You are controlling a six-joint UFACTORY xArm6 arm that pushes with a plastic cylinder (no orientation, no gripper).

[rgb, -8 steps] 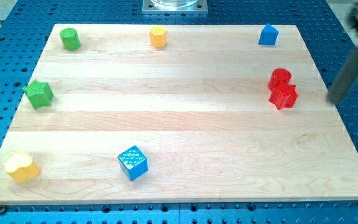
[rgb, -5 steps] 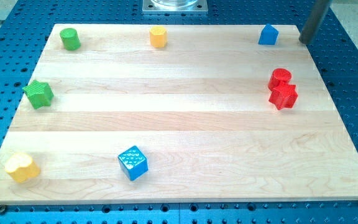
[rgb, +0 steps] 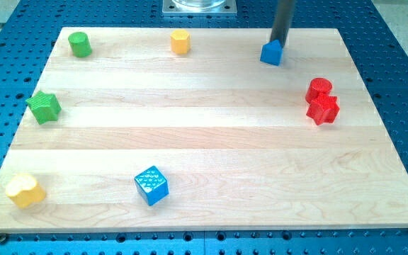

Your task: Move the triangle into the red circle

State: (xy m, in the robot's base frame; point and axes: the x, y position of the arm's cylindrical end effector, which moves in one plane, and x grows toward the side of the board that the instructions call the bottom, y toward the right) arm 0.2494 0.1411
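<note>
A: Where does the tip (rgb: pixel 278 44) stand?

B: Right against the blue triangle (rgb: pixel 271 53), on its upper-right side, near the wooden board's (rgb: pixel 204 142) top edge. There are no fingers to speak of; the arm ends in a bare rod.

A: And the target?

B: The red cylinder (rgb: pixel 319 87) sits well to the view's right and lower, touching a red star-like block (rgb: pixel 324 109).

A: So which step?

B: Pushing seems underway, but the contact side looks wrong. The tip likely needs to get to the triangle's left and drive it rightward and down.
</note>
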